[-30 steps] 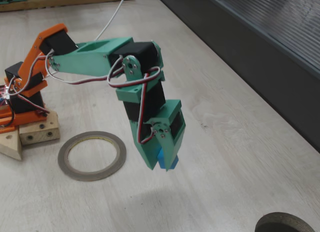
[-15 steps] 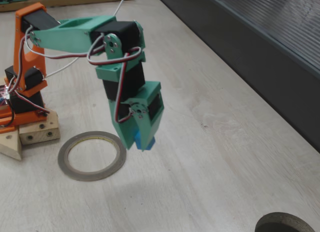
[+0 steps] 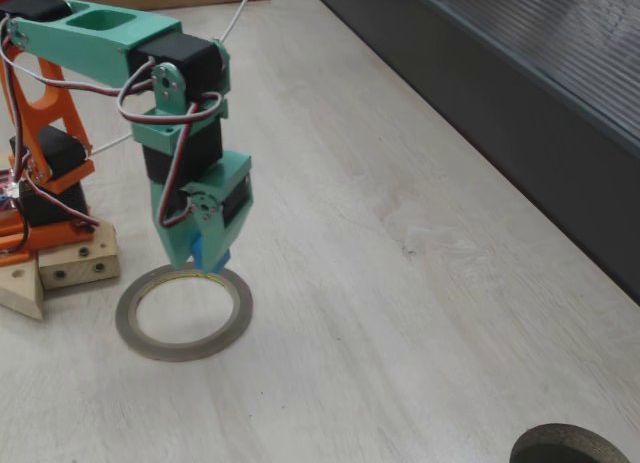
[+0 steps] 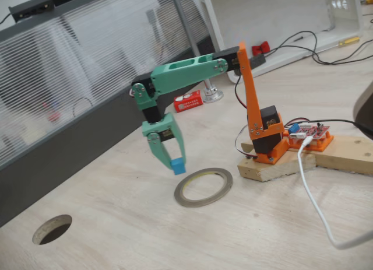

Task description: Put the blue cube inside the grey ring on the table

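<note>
We find the gripper point(image 4: 176, 162) closed on the cube point(image 4: 178, 164), which sits pinched at the fingertips, clear of the table point(image 3: 420, 313). In one fixed view the cube point(image 3: 212, 255) hangs over the far rim of the ring point(image 3: 183, 311); in the other it appears left of the ring point(image 4: 203, 186) (depth is hard to judge). We judge the risk thus: released here, the cube could strike the rim and bounce or roll outside.
</note>
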`<state>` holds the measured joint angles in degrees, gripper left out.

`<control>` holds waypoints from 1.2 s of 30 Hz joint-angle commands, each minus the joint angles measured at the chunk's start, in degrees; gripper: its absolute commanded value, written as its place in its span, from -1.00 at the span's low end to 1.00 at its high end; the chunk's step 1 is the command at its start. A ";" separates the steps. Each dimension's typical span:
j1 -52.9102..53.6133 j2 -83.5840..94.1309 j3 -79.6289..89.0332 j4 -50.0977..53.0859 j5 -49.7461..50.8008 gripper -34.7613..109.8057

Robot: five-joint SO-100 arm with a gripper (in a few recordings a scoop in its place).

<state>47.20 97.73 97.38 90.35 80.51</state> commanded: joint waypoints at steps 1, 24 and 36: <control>0.35 7.47 6.50 0.53 0.88 -0.49; 0.53 12.83 22.32 -0.26 0.79 -0.49; 0.88 11.95 22.41 -8.61 0.79 -0.49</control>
<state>47.81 108.02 118.92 83.85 80.51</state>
